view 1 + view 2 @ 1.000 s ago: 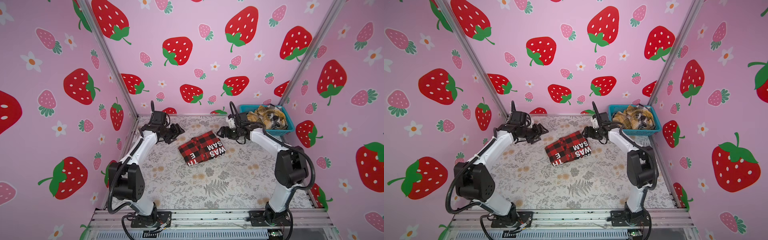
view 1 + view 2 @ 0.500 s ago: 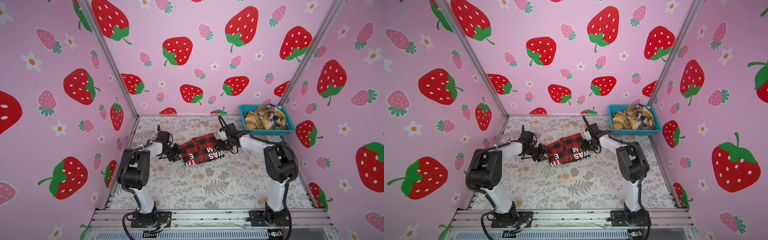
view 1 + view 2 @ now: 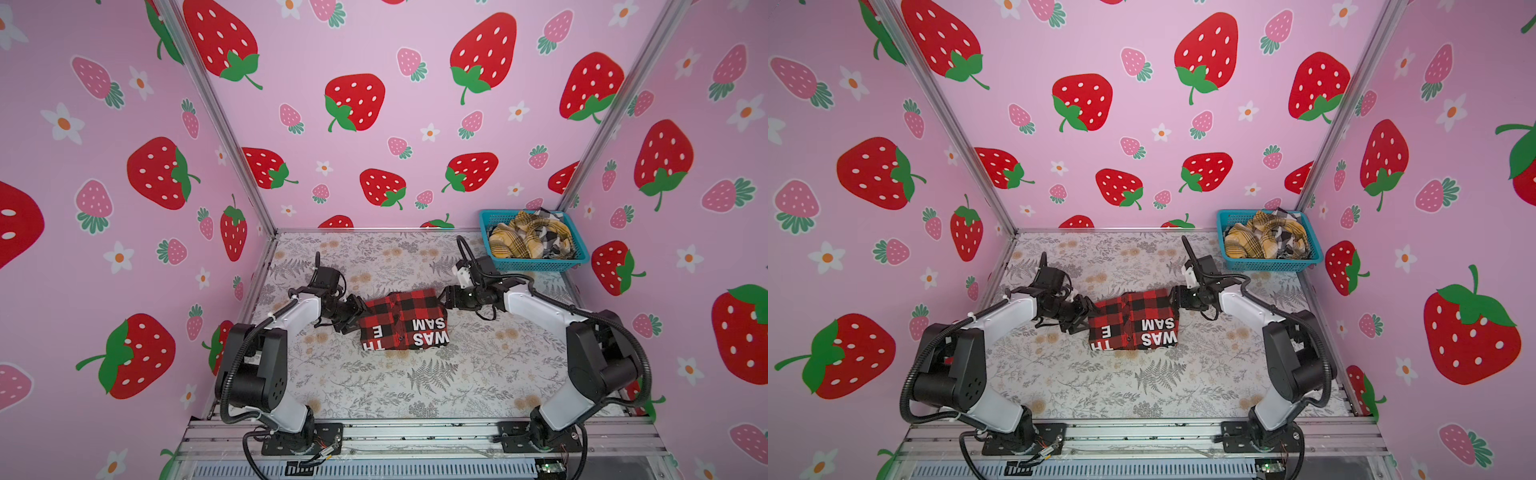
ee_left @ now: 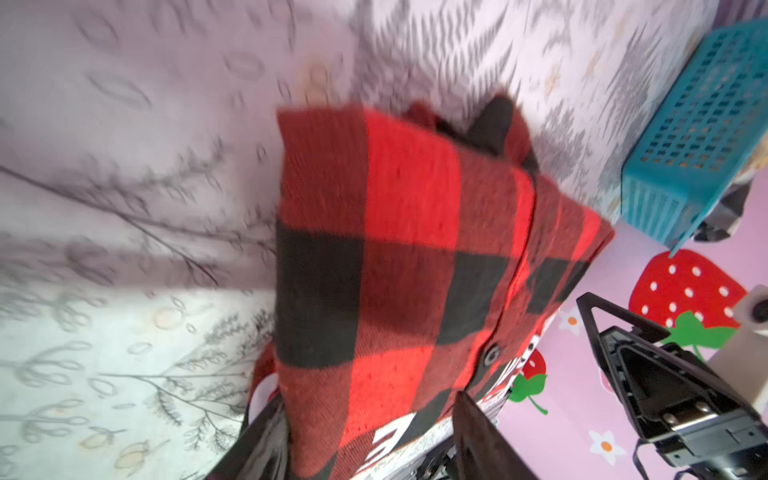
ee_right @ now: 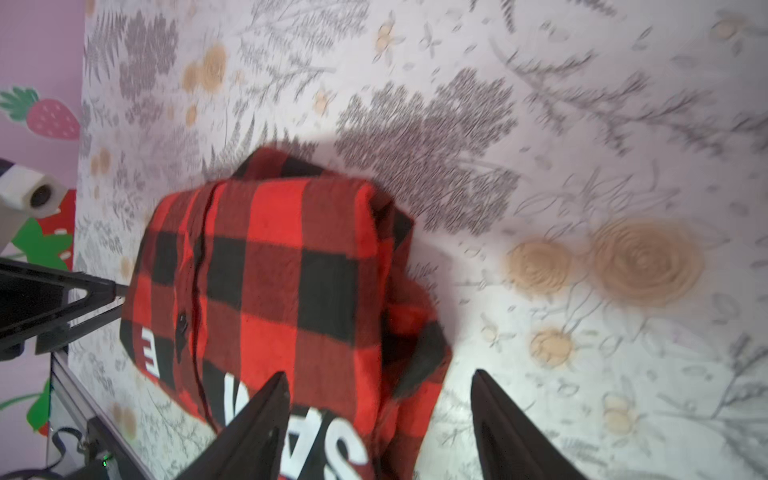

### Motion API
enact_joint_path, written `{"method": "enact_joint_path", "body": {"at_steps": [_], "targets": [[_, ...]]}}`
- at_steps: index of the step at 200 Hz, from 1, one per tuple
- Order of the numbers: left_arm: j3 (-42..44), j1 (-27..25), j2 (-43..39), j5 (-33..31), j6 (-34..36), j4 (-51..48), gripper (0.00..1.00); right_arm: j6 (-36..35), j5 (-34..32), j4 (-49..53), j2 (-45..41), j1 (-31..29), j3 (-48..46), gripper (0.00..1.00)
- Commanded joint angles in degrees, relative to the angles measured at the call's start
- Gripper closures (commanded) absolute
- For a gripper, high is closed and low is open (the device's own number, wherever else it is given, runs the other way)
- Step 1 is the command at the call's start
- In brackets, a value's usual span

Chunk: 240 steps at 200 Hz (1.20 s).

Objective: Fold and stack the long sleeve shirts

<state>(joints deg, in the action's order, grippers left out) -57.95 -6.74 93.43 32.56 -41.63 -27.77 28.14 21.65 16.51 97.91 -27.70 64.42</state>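
The left gripper (image 3: 358, 318) straddles one edge of the red shirt (image 3: 401, 320), its grip unclear; the right gripper (image 3: 444, 300) stands spread at the opposite edge. The folded shirt lies mid-way on the table (image 3: 374, 386). Best, I judge: slide the lower jaws fully under, pinch together, lift evenly

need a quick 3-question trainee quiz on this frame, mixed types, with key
1. True or false: the red-and-black shirt lies inside the teal basket.
2. Where does the teal basket stand in both top views? A) far right corner B) near left corner C) table centre
3. Right gripper: jaws open or shut?
Key: 1 false, it lies folded on the table; 2 A; 3 open.
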Motion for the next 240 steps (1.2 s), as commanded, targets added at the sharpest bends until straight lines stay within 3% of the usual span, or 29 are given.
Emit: {"method": "enact_joint_path", "body": {"at_steps": [1,21,53,86,110,128,154,195,240], "targets": [[-8.6,2.5,7.2,-3.3,3.1,-4.3,0.36,-3.6,7.0,-1.5,6.4,0.0,6.1,0.27],[-10.8,2.7,11.7,-2.3,2.4,-5.5,0.37,-5.2,9.5,-0.6,12.5,0.1,12.5,0.28],[-6.8,2.9,10.4,-1.1,0.2,-1.5,0.35,-5.4,14.5,-1.6,18.2,-0.8,17.0,0.31],[-7.1,3.1,13.3,2.7,-0.6,2.4,0.41,-4.5,14.3,-2.1,18.3,-2.0,16.1,0.43],[-8.4,3.1,14.8,4.4,-1.7,4.9,0.62,-3.5,12.6,-2.9,16.1,-2.0,14.5,0.63],[-8.8,2.8,13.7,4.9,-2.5,5.8,0.84,-2.4,11.4,-3.3,13.7,-2.2,13.7,0.73],[-10.0,1.3,10.0,4.9,-2.8,6.4,1.0,-0.2,7.5,-4.0,8.5,-2.5,11.2,0.85],[-14.0,-3.0,7.1,3.1,-0.7,8.4,1.0,5.0,-0.3,-8.5,-4.2,-2.6,-0.3,0.93],[-20.9,-8.3,15.4,1.9,1.0,9.1,1.0,8.2,-9.9,-10.5,-10.7,-1.6,-9.0,0.95]]}}
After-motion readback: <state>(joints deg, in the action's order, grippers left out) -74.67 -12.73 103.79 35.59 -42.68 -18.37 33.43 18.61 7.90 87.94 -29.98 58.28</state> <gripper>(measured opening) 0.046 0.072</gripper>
